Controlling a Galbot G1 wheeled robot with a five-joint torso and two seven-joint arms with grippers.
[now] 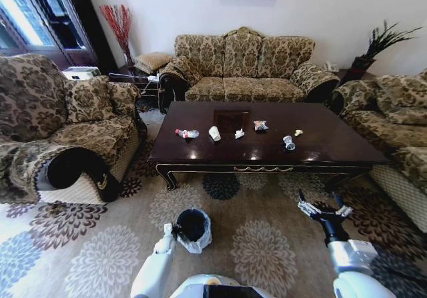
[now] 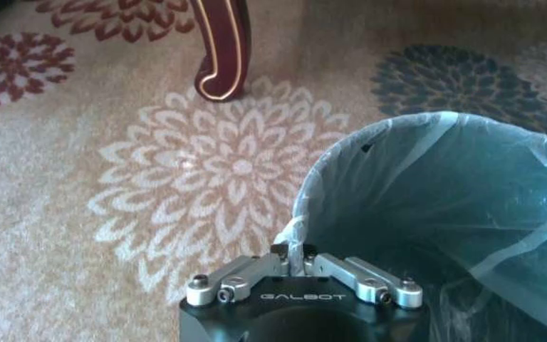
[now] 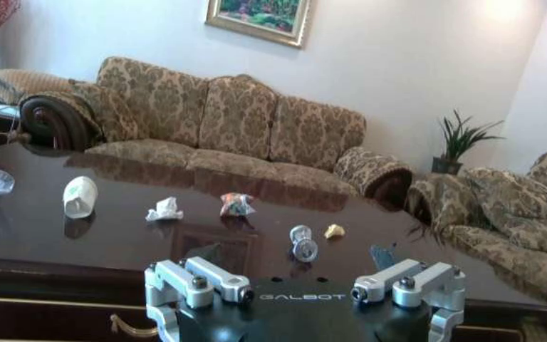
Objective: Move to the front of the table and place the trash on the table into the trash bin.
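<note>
Low, left gripper (image 2: 298, 265) pinches trash bin (image 2: 416, 185) liner; right gripper (image 1: 325, 211) spread.

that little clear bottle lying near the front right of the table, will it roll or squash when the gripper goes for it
The clear bottle lies on its side on the glossy table, so a nudge would probably roll or slide it. It looks empty and thin-walled, so likely very light and apt to dent under a firm pinch. The open right gripper, facing the table, looks wide enough to span it.

Ahead of the right end effector (image 1: 324, 209), open carpet (image 1: 267, 245) runs to the table (image 1: 267, 153) edge; sofas (image 1: 400, 138) flank it.
</note>
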